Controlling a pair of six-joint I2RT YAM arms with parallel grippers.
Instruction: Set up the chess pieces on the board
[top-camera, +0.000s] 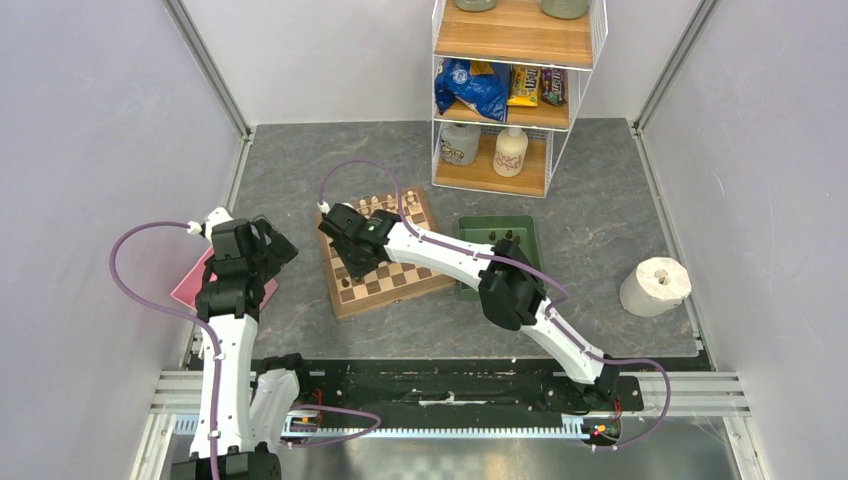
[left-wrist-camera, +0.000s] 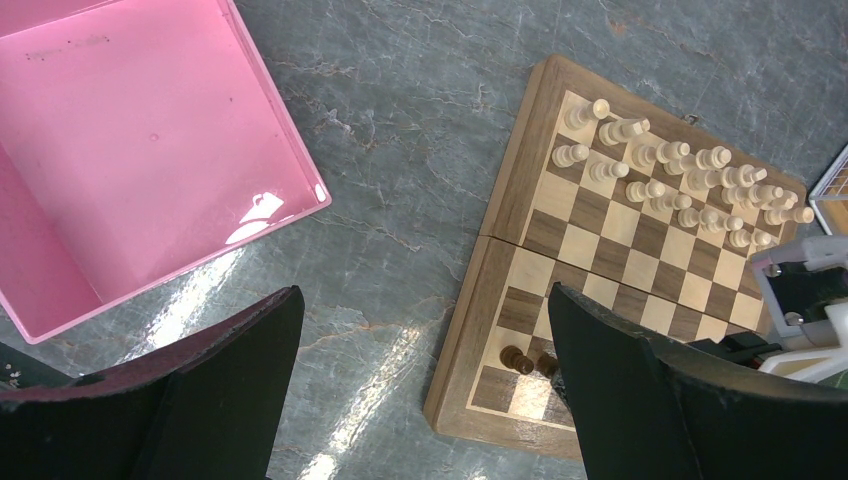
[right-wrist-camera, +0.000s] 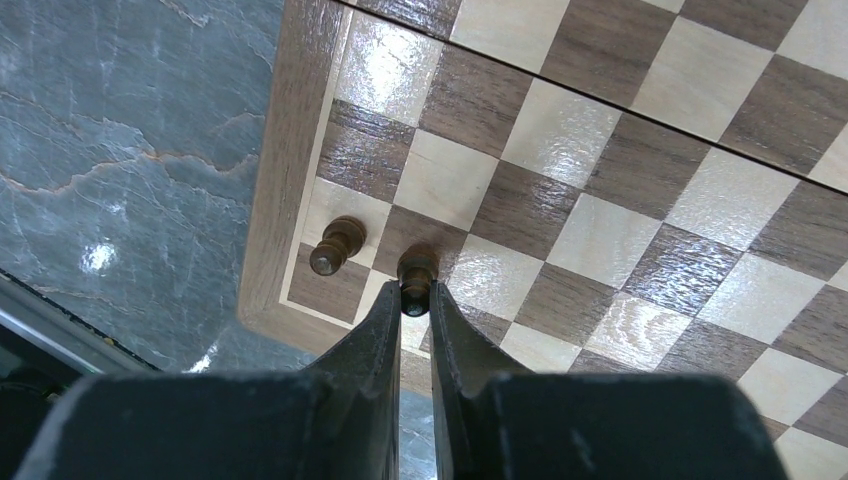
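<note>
At the near-left corner of the board (right-wrist-camera: 268, 170): right gripper (right-wrist-camera: 415, 300) pinched narrow on the head of a dark-brown chess piece (right-wrist-camera: 417, 268), in the second row from the near border. Just left of it, by the left border, a second dark-brown piece (right-wrist-camera: 335, 246), upright, free and apart from the fingers. Left of the board, over bare table: left gripper (left-wrist-camera: 422, 300) spread wide, holding nothing. Further left of the board, a pink tray (left-wrist-camera: 150, 150). Along the board's two far rows, cream chessmen (left-wrist-camera: 680, 180) lined up. Just right of the board, a green tray (top-camera: 527, 235) with more dark pieces (top-camera: 497, 236) standing in it. Beyond the board's far edge, a wire shelf (top-camera: 515, 100). Well off to the board's right, a paper roll (top-camera: 655, 287).
</note>
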